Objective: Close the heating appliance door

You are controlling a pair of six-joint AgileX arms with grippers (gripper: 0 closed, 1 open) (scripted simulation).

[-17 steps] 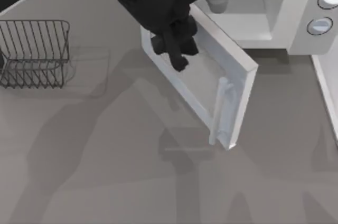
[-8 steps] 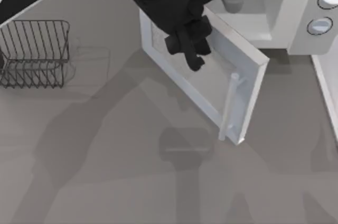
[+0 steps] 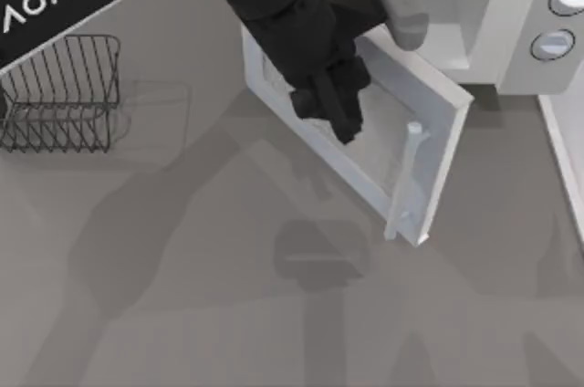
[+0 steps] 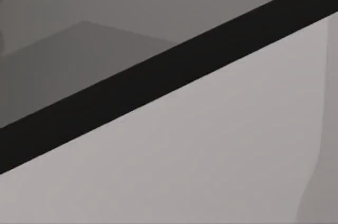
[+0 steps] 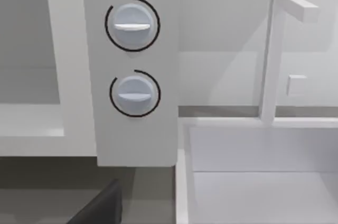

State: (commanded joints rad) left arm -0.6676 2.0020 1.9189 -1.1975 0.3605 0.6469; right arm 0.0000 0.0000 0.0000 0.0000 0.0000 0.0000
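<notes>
Door (image 3: pixel 365 131) half open, left hand (image 3: pixel 338 113) against its windowed face.
Microwave (image 3: pixel 511 17) sits at the desk's (image 3: pixel 182 296) far right corner; its door juts diagonally toward the desk's middle, free edge and vertical bar handle (image 3: pixel 406 182) pointing to the near edge. Whether the left hand is clenched I cannot tell. Wire rack (image 3: pixel 59 90) stands by the left edge. The right wrist view faces the two knobs (image 5: pixel 132 23).

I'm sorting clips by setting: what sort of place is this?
Probably a mock kitchen counter in simulation: a white microwave with its door swung open, a dark wire rack on the grey table, and what looks like a sink beside the microwave.
</notes>
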